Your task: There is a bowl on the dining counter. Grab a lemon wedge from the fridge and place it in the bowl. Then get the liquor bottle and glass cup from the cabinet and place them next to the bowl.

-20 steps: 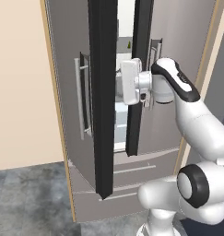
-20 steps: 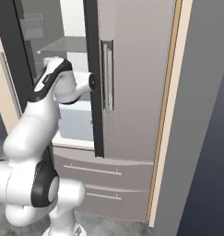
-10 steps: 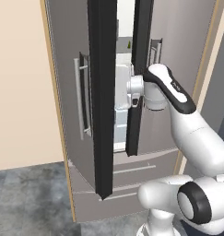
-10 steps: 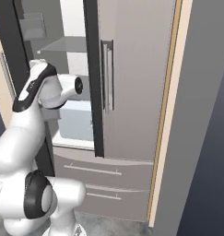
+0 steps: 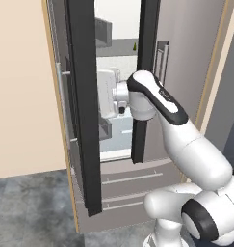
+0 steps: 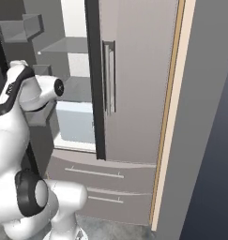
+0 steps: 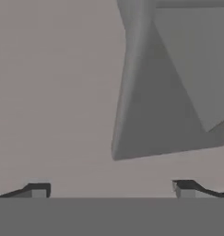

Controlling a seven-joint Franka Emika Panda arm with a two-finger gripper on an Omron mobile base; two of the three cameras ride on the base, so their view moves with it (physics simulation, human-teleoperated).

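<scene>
The fridge [image 6: 134, 93] stands before me with its left door [image 5: 82, 120] swung open and its right door shut. My arm reaches into the opening, and its white hand [image 5: 108, 91] sits just behind the open door's dark edge. In the hand view my gripper [image 7: 111, 189] is open, its fingertips [image 7: 37, 189] far apart with nothing between them. It faces a plain grey panel and a slanted grey bin [image 7: 168, 92] close ahead. The bowl, dining counter, liquor bottle, glass cup and cabinet are out of view.
Grey shelves [image 6: 68, 44] and a pale crisper box [image 6: 75, 122] fill the fridge interior. A small dark item [image 5: 134, 47] stands on an upper shelf. Two drawer fronts [image 6: 94, 173] lie below. A tan wall [image 5: 22, 96] stands left of the fridge.
The left door has swung wider open. My arm has swung left, outward along with the door, with the hand staying close to the door's inner side. The gripper has stayed open.
</scene>
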